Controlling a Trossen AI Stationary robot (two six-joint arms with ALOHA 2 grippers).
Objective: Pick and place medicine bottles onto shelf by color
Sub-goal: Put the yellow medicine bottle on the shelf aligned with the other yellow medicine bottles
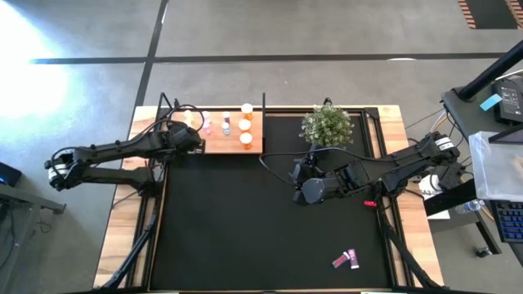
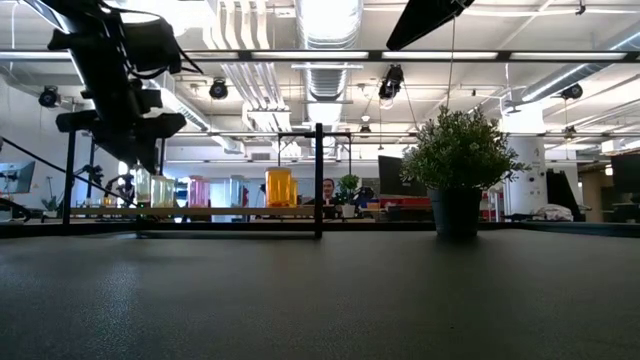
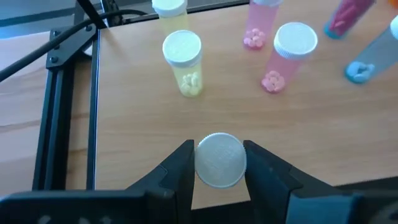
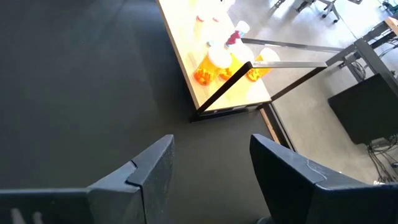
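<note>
The light-wood shelf (image 1: pixel 221 145) lies at the far left of the black mat (image 1: pixel 245 229). Several medicine bottles stand on it: a yellowish one (image 3: pixel 185 62), pink ones (image 3: pixel 286 56), a blue-teal one (image 3: pixel 367 62) and orange ones (image 1: pixel 245 139). My left gripper (image 3: pixel 217 168) hangs over the shelf's left end, shut on a white-capped bottle (image 3: pixel 217 158) whose body is hidden under its cap. My right gripper (image 1: pixel 296 175) hovers open above the mat in front of the plant, with nothing between its fingers (image 4: pixel 155 168). My left gripper pinches the bottle's white cap (image 3: pixel 202 163) by its round side, one finger on each side. The fingers slant down onto it from the table's left. The cap faces up and the bottle stands upright. Whether its base rests on the shelf is hidden by the cap.
A small green plant (image 1: pixel 327 124) in a dark pot stands at the far middle, right of the shelf. Black upright posts (image 1: pixel 263 106) rise at the shelf's edges. Two pink bottles (image 1: pixel 345 260) lie on the mat near the front right corner.
</note>
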